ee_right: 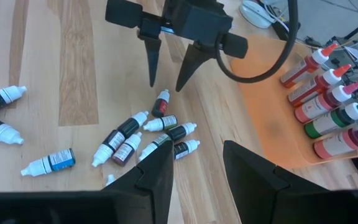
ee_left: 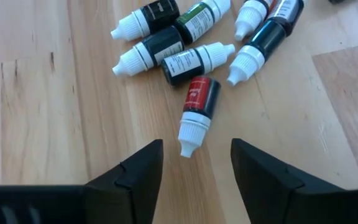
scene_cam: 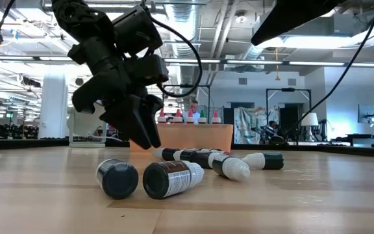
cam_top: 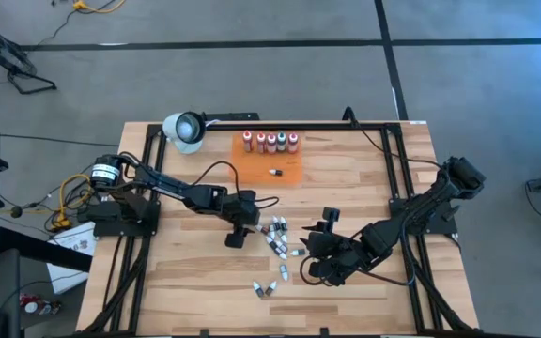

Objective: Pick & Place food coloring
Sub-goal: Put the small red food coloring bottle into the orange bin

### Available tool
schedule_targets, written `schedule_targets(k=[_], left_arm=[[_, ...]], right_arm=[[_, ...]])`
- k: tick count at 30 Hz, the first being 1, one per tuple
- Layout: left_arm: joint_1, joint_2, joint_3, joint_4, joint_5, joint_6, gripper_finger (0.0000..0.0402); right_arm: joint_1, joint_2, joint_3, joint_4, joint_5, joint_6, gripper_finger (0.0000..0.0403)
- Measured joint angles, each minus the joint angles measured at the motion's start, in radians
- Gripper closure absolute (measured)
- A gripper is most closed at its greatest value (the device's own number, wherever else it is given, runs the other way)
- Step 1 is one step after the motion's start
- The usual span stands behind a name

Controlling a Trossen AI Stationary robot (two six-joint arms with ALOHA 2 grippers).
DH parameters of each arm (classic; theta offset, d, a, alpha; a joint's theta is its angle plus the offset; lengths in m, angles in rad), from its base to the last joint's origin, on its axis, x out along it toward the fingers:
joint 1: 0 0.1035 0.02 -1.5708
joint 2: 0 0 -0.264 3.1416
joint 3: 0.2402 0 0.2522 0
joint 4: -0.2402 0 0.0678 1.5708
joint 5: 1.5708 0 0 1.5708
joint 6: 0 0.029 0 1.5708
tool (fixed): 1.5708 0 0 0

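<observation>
Two matte-black jointed arms with wedge-fingered tools

The left tool (ee_right: 165, 74) carries two slim, tapering black fingers (ee_right: 152, 62) under a blocky black housing with a crossbar, and a black cable loops from it; the right tool (ee_right: 197, 171) shows broad, angular dark fingers (ee_right: 149, 177).

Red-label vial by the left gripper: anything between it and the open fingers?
Nothing visible. The left gripper is open, and the red-label vial lies flat on bare wood just ahead of the gap, cap toward the fingers. The nearest other vials crowd its far end, not the approach side.
</observation>
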Motion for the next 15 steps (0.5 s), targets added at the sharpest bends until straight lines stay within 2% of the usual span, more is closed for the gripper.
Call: schedule_targets(k=[15], left_arm=[[0.0, -0.001, 0.002, 0.03, 0.0, 0.03, 0.0238]], right_arm=[[0.0, 0.0, 0.0, 0.0, 0.0, 0.0, 0.0269]])
